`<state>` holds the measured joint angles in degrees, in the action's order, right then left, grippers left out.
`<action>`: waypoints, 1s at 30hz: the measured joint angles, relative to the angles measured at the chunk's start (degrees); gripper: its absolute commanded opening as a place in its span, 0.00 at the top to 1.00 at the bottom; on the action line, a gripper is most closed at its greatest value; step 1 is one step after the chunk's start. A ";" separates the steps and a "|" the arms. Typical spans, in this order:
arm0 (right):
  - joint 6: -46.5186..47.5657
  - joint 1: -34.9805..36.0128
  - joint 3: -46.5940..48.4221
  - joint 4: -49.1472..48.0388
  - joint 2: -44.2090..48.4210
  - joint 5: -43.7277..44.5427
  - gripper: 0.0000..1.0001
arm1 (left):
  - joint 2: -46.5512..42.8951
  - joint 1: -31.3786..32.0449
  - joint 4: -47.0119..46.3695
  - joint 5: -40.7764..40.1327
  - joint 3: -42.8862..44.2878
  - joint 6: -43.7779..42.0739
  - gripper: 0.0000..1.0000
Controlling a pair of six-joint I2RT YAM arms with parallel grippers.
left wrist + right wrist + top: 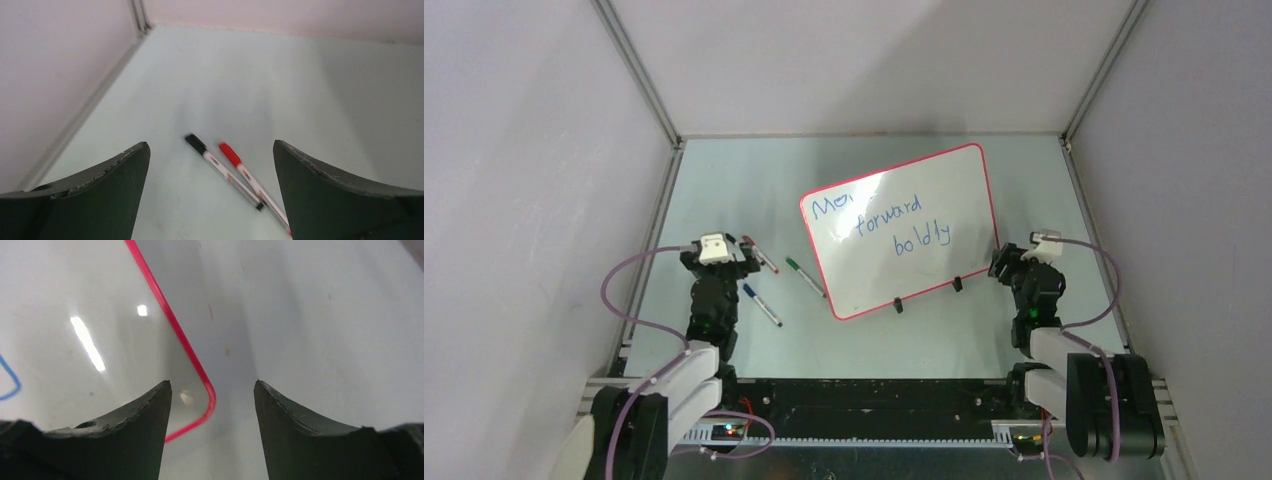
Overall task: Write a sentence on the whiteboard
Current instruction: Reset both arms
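The whiteboard (pixel 959 185) lies tilted on the table, with a red-pink frame and two black clip feet (pixel 898 305) on its near edge. The sentence (pixel 889 222) reads "Move forward boldly" in blue, in three stepped lines; glare hides part of "Move". My left gripper (pixel 721 262) is open and empty, left of the board. In its wrist view it (pixel 211 150) hovers over a black-capped marker (pixel 222 171) and a red-capped marker (pixel 252 185). My right gripper (pixel 1024 265) is open and empty at the board's near right corner (pixel 210 395). A bit of blue stroke (pixel 10 380) shows at the left.
A green marker (pixel 806 277) and a blue marker (pixel 762 305) lie on the table between my left gripper and the board. The red and black markers (pixel 761 253) lie just right of the left gripper. Grey walls enclose the table on three sides.
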<state>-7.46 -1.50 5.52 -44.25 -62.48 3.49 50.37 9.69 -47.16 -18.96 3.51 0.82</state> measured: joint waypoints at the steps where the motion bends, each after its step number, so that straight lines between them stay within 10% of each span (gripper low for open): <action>1: 0.22 0.00 0.50 -0.59 -0.31 -0.42 0.35 | 0.79 -0.63 -1.75 0.24 0.00 -1.03 0.01; 10: 3.50 2.45 2.56 -13.16 -14.34 0.35 0.35 | 4.39 -6.88 -10.84 1.66 0.70 -3.54 0.04; 14: 3.41 3.26 3.82 -13.07 -14.97 2.64 0.02 | 4.33 -8.92 -12.68 2.84 0.70 -2.49 0.07; 30: 4.11 5.97 5.49 -14.75 -15.08 11.30 0.01 | 21.86 -13.49 -11.78 8.09 4.46 0.74 0.01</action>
<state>-3.36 4.47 11.00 -59.00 -77.56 14.79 72.23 -3.79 -58.94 -10.87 7.97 1.56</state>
